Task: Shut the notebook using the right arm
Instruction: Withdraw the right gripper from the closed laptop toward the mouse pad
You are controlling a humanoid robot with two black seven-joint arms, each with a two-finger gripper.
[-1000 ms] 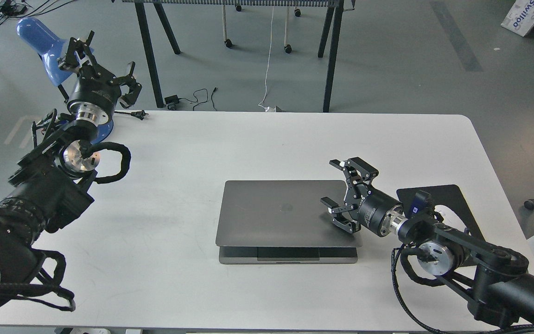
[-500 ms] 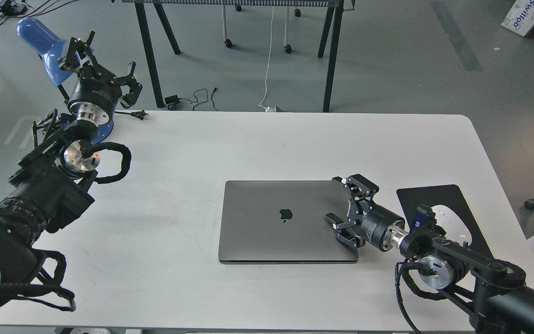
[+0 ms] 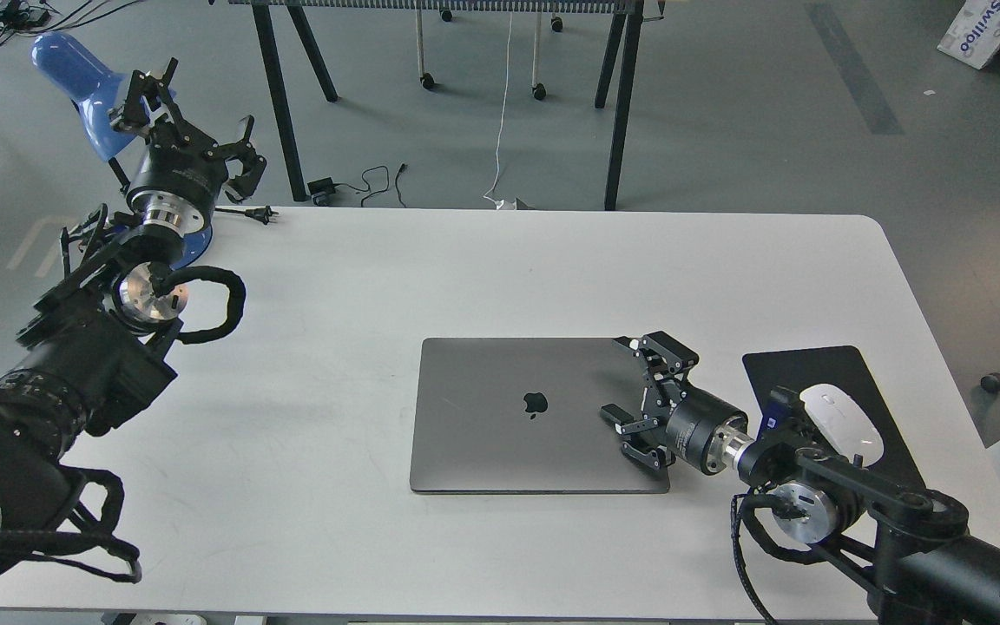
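Observation:
The space-grey notebook (image 3: 517,412) lies shut and flat on the white table (image 3: 500,278), its lid up with the dark apple logo in the middle. My right gripper (image 3: 620,378) is open and empty, its fingers spread over the lid's right edge, low over or resting on it. The right arm (image 3: 812,495) comes in from the lower right, with a small blue part near the wrist. My left gripper (image 3: 196,108) is open and empty, held up beyond the table's far left corner.
A black mouse pad (image 3: 847,382) with a white mouse (image 3: 840,421) lies right of the notebook, close behind my right wrist. A blue lamp (image 3: 75,74) stands behind my left gripper. Table legs and cables are on the floor beyond the far edge.
The notebook's lid went from slightly raised to fully shut. My right gripper came down with it and then shifted a little toward the lid's middle. The left arm has not moved.

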